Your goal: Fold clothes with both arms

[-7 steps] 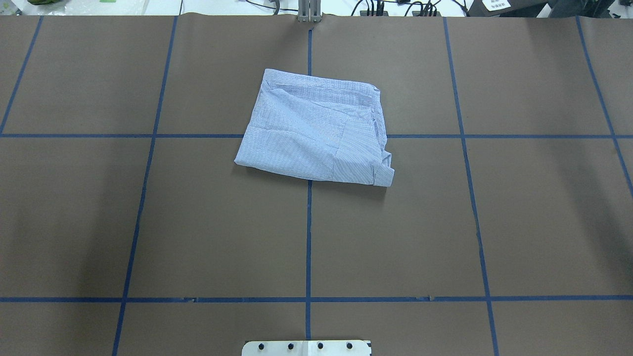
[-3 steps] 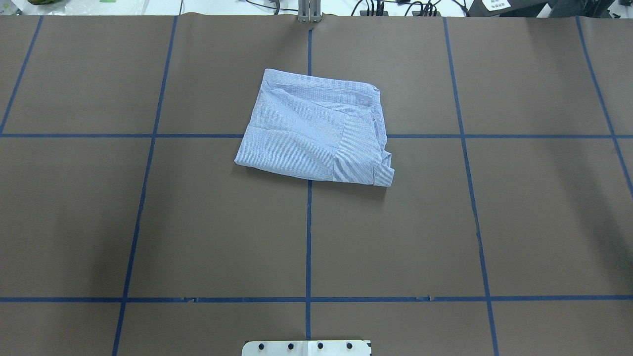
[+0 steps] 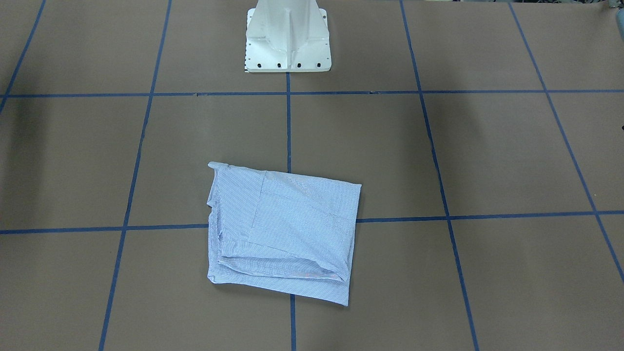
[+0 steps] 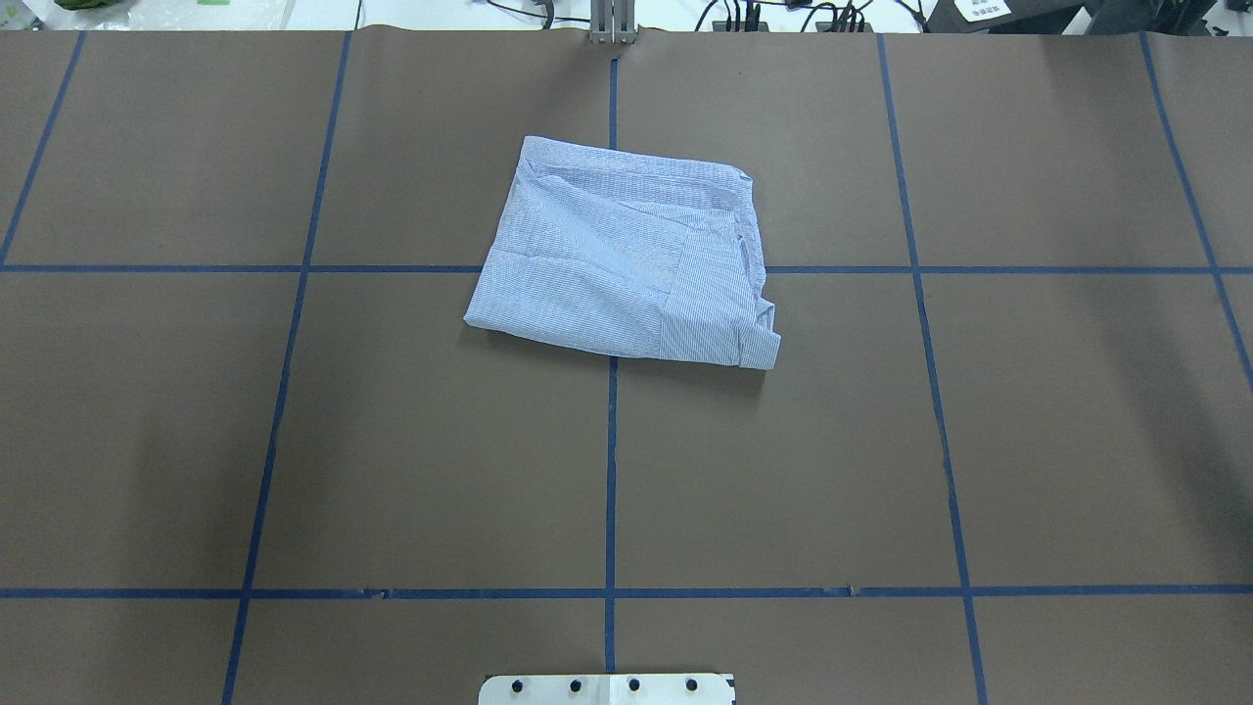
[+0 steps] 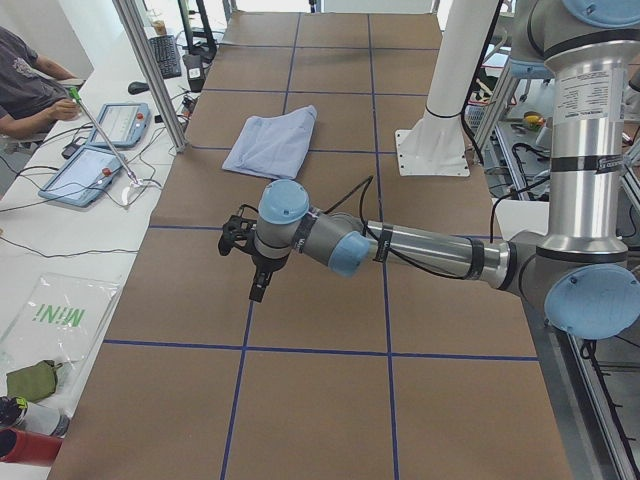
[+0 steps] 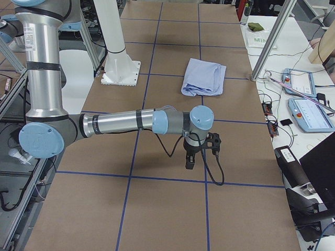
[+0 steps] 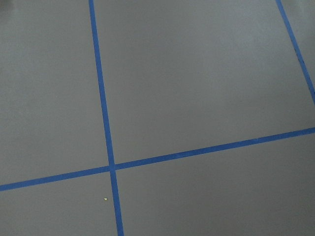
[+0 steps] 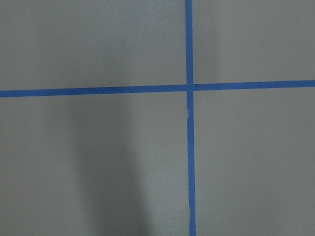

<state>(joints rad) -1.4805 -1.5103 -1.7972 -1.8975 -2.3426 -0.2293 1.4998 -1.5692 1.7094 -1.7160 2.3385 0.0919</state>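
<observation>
The striped light blue shirt [image 4: 617, 255] lies folded into a rough rectangle at the table's centre, toward the far side; it also shows in the front view [image 3: 282, 234] and both side views [image 5: 272, 143] [image 6: 204, 77]. Neither arm touches it. My left gripper [image 5: 258, 285] hangs over bare table well off to the shirt's left, seen only in the left side view, and it is open. My right gripper [image 6: 189, 161] hangs over bare table off to the shirt's right, also open. Both wrist views show only brown table and blue tape lines.
The brown table [image 4: 881, 441] carries a grid of blue tape lines. The white pedestal base [image 3: 287, 39] stands at the robot's side. Teach pendants [image 5: 95, 170] and an operator [image 5: 20, 80] are beyond the far edge, with aluminium posts [image 5: 150, 70] there.
</observation>
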